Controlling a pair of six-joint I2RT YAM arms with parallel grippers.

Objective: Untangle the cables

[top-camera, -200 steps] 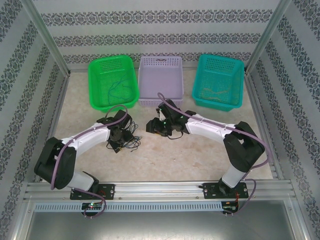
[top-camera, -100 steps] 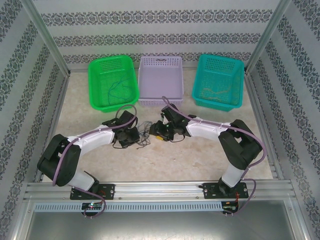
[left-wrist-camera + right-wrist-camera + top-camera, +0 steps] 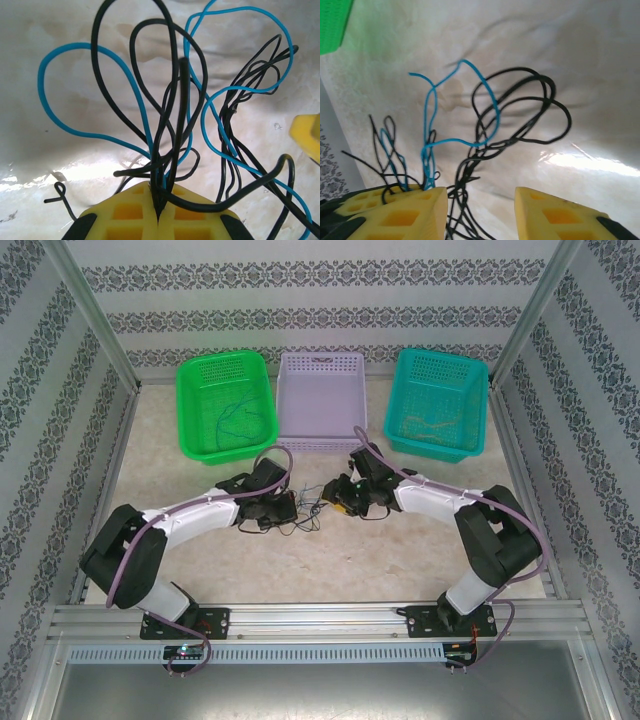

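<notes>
A tangle of thin black and blue cables (image 3: 310, 512) lies on the table between my two grippers. My left gripper (image 3: 285, 508) is shut on a bunch of them: its yellow jaws (image 3: 157, 195) meet with black cables (image 3: 170, 100) and a blue cable (image 3: 65, 55) pinched in the seam and fanning out in loops. My right gripper (image 3: 342, 502) faces it from the right. It stands open (image 3: 480, 200), with black strands (image 3: 462, 185) running down between its fingers close to the left finger (image 3: 427, 205). A blue cable (image 3: 487, 100) loops ahead of it.
Three baskets stand along the back: green (image 3: 190, 390) with a blue wire (image 3: 232, 418) in it, lavender (image 3: 322, 365), and teal (image 3: 440, 360) holding yellowish wires (image 3: 430, 425). Metal frame posts and patterned walls close in the sides.
My left gripper has moved right, taking the tangle with it. My right gripper has drawn back to the right, so both now sit in front of the lavender basket.
</notes>
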